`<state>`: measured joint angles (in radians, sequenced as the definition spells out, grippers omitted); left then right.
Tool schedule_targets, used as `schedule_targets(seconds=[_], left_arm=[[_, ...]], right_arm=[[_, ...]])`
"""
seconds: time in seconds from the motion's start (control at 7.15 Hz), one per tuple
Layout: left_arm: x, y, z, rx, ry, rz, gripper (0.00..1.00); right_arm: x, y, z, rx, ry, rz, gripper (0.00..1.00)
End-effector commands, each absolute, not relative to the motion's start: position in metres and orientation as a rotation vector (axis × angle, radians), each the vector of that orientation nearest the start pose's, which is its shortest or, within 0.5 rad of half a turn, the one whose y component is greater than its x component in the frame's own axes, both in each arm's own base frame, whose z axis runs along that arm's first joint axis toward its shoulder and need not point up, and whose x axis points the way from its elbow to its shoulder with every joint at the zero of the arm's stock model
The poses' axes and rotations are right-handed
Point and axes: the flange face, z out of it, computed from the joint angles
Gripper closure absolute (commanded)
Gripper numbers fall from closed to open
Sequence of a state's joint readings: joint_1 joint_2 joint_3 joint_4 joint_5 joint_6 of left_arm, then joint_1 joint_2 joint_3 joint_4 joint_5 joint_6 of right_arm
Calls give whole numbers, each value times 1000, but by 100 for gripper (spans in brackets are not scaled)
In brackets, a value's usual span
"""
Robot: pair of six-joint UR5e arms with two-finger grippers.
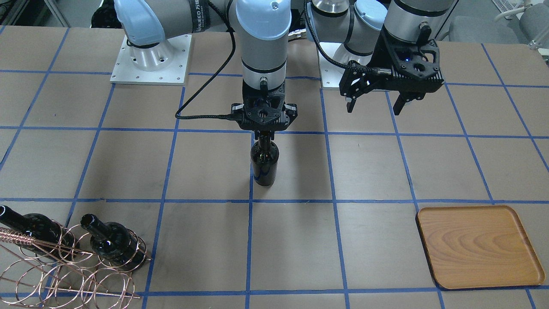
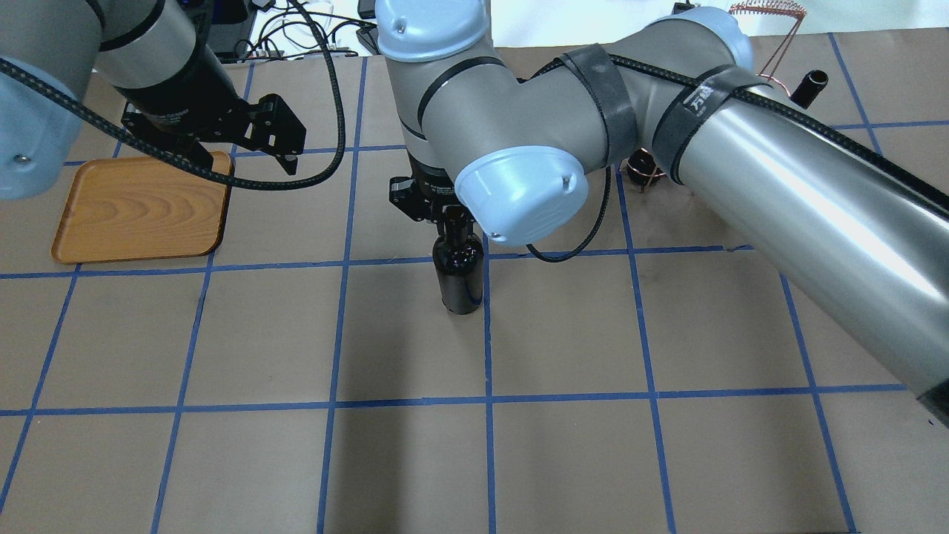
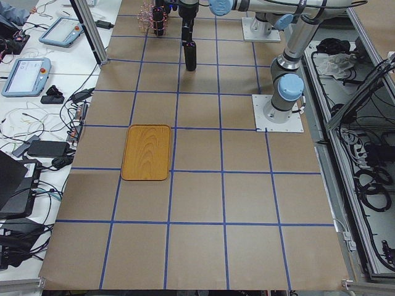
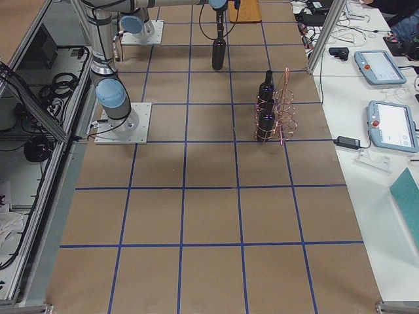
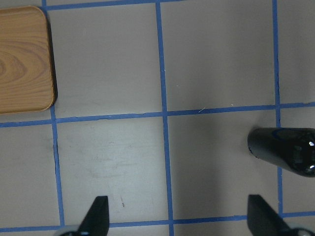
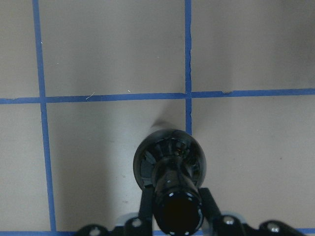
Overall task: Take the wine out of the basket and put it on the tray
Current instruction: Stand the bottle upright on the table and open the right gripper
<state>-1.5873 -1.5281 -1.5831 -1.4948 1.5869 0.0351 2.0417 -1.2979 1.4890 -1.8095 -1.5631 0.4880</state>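
Note:
One glossy black wine bottle (image 1: 263,165) stands upright at the table's middle, also seen in the overhead view (image 2: 458,278). My right gripper (image 1: 263,135) is shut on its neck from above; the right wrist view shows its open mouth (image 6: 176,214) between the fingers. Its base touches the table. My left gripper (image 1: 374,108) is open and empty, hovering between the bottle and the wooden tray (image 1: 478,246). The left wrist view shows the tray's corner (image 5: 24,59) and the bottle (image 5: 285,150). The copper wire basket (image 1: 64,274) sits near the table edge opposite my arm bases.
Two more black bottles (image 1: 113,244) (image 1: 25,227) lie tilted in the basket's rings. The tray holds nothing. Both arm bases (image 1: 150,60) stand at the table's robot side. Blue tape lines grid the brown table.

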Motion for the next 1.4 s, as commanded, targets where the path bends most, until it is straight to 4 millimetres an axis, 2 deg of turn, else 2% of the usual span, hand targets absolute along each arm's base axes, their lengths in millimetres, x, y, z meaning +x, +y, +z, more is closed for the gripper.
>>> schedule_targets(seconds=[0.0, 0.42, 1.26], left_arm=[[-137, -480, 513, 101, 3113, -172, 0], [-136, -481, 513, 129, 3103, -177, 0], [-138, -482, 512, 119, 3107, -176, 0]], right_arm=[[390, -477, 396, 27, 3153, -59, 100], [391, -473, 405, 32, 3128, -84, 100], [391, -474, 401, 68, 3131, -68, 100]])
